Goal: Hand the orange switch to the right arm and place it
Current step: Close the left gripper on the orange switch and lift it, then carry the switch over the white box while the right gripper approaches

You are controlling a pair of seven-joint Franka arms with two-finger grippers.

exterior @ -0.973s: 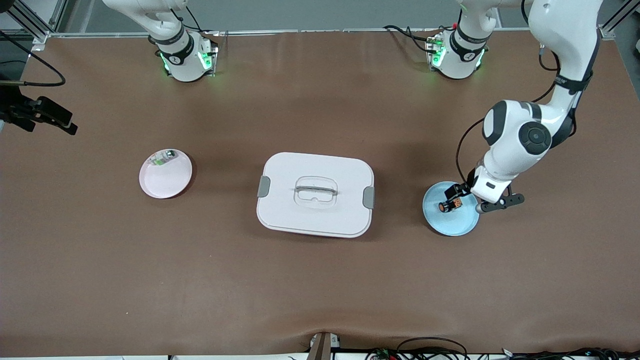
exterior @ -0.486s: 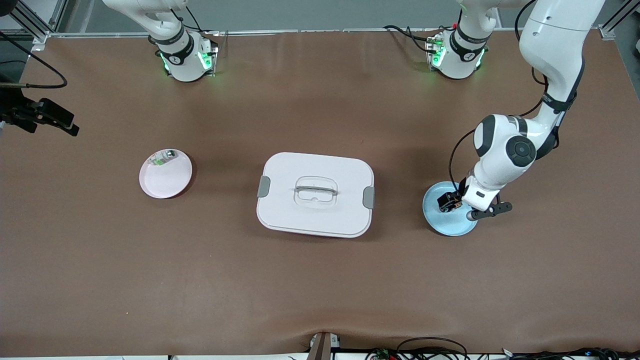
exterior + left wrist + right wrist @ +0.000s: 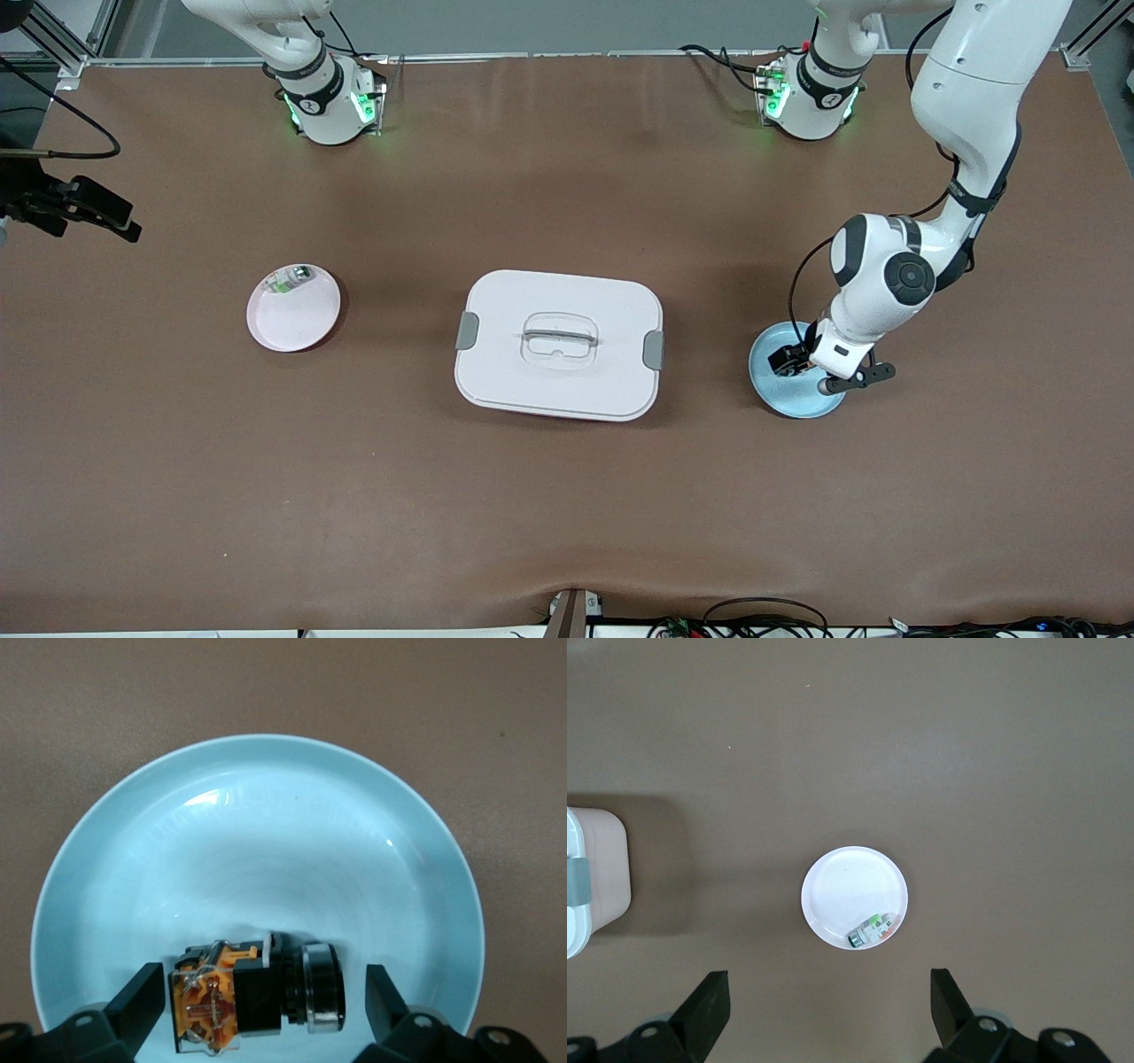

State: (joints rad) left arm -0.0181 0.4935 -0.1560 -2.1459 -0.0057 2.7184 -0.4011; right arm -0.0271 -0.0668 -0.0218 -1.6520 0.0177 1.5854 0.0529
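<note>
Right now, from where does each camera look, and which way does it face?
Front view: high across the table, facing both arms' bases; left gripper over round light-blue plate.
Left wrist: looks down between its open fingers at orange switch on that plate.
Right wrist: looks down at round white plate, also in front view.

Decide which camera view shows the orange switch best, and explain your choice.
The left wrist view: the switch lies on its side in the blue plate, filling the gap between the left claw's fingers, its orange end and black body clear. In the front view that claw hides it. The right wrist view misses it entirely.
</note>
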